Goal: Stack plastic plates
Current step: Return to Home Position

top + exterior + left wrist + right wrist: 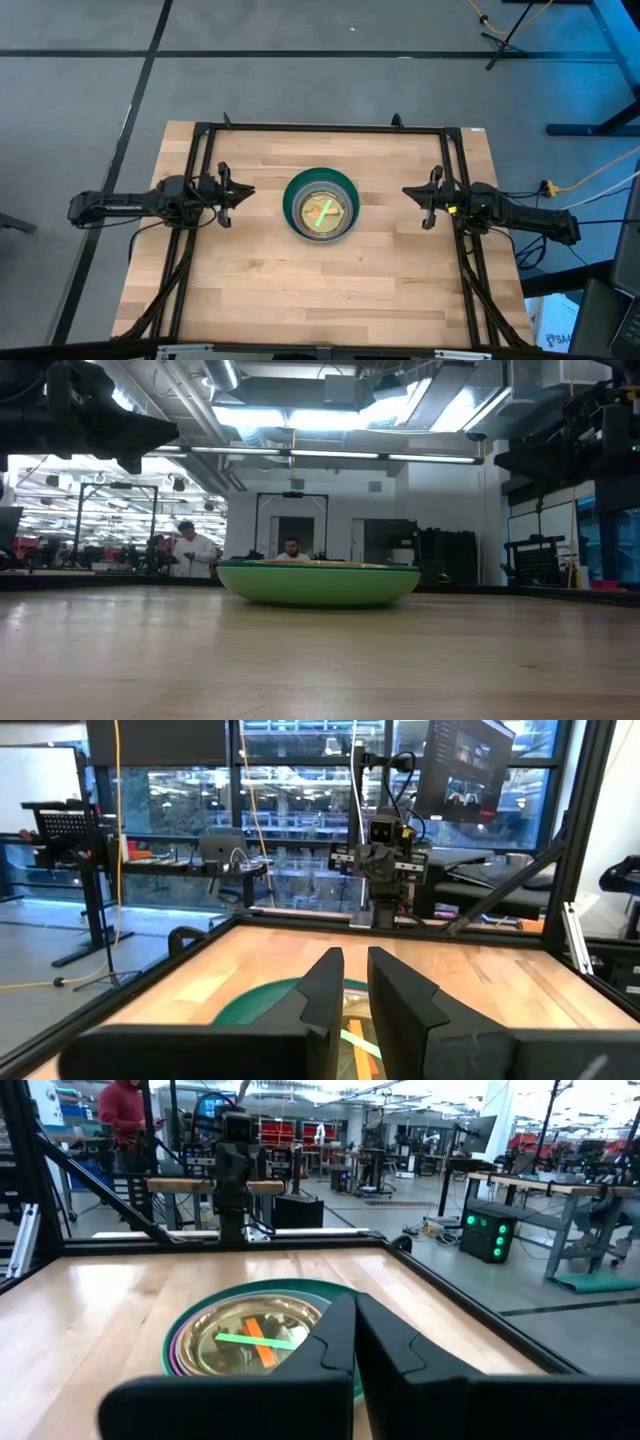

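Observation:
One stack of plastic plates [320,205] rests by its light green underside [318,582] on the middle of the wooden table. Its outer rim is dark green, a magenta rim edge [178,1352] shows just inside it, and smaller translucent yellowish plates with a lime and an orange streak lie nested inside. My left gripper [248,191] hovers left of the stack and my right gripper [406,191] right of it. Both point level at the stack, are shut, and stand clear of it. In the wrist views the stack [262,1000] lies beyond the left gripper [356,982] and the right gripper [355,1320].
A black metal frame [320,128] runs along the table's far edge and down both sides near the arms' bases. Bare wood lies around the stack [320,290]. People [195,550] stand in the room beyond the far edge.

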